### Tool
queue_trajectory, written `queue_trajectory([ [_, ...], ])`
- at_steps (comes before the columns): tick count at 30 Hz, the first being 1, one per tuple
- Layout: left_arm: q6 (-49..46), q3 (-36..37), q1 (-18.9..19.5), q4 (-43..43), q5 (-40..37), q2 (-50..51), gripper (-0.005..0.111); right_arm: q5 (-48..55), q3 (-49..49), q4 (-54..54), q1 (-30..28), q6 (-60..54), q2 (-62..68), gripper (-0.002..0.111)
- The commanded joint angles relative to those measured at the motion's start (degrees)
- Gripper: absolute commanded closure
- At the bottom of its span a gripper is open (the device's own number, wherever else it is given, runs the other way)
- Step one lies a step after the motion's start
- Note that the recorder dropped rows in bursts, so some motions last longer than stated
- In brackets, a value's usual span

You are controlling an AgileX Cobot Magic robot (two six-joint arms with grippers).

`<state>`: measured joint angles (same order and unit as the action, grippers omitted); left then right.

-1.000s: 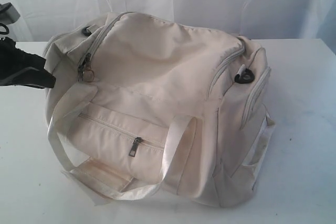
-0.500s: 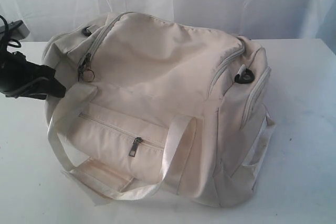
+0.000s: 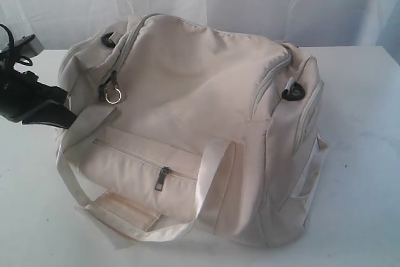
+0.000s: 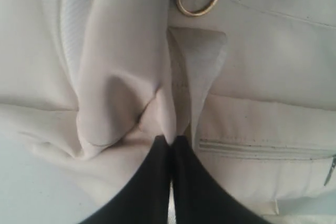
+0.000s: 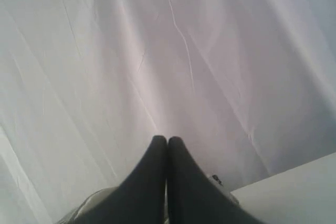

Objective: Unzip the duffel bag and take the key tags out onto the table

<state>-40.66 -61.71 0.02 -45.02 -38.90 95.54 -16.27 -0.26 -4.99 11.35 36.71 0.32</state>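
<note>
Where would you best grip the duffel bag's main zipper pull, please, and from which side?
Grip the metal ring at the duffel bag's left end: it hangs loose below the slider, so come from the left, jaws across its rim.

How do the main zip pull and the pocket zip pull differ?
The main zip pull carries a metal ring; the pocket zip pull is a plain dark tab. The main pull sits high near the duffel bag's end; the pocket pull hangs low on its front. Both look metal.

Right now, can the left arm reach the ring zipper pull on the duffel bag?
Probably yes: the left gripper sits against the duffel bag near the ring pull, nothing between them, though its jaws are closed.
</note>
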Motion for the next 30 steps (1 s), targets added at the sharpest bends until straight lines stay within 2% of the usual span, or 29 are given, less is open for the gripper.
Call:
queue_trajectory([
  [1, -0.18, 0.69, -0.16, -1.06, -10.28, -0.66, 0.107, -0.26, 0.26, -0.31, 0.16, 2.74, -0.32, 0.108],
  [6, 0.61, 3.46, -0.16, -1.06, -10.38, -5.93, 0.107, 0.74, 0.26, -0.42, 0.16, 5.12, -0.32, 0.108],
  [12, 1.66, 6.46, -0.16, -0.6, -16.39, -12.11, 0.107, 5.94, 0.26, -1.15, 0.16, 8.95, -0.32, 0.108],
  [15, 1.66, 9.29, -0.16, -0.3, -14.74, -14.18, 0.107, 7.48, 0.26, -1.26, 0.16, 8.96, -0.32, 0.108],
  [19, 1.66, 11.92, -0.16, 0.56, -11.18, -15.51, 0.107, 14.47, -3.13, -1.55, 1.21, 7.36, 0.52, 0.108],
  [25, 1.66, 11.92, -0.16, 0.01, -10.3, -15.54, 0.107, 18.12, -13.46, -1.55, 6.84, -1.5, 16.71, 0.108],
  [30, 1.66, 11.92, -0.16, 0.01, -10.3, -15.54, 0.107, 23.8, -27.18, -0.92, 17.51, -13.44, 39.25, 0.108],
])
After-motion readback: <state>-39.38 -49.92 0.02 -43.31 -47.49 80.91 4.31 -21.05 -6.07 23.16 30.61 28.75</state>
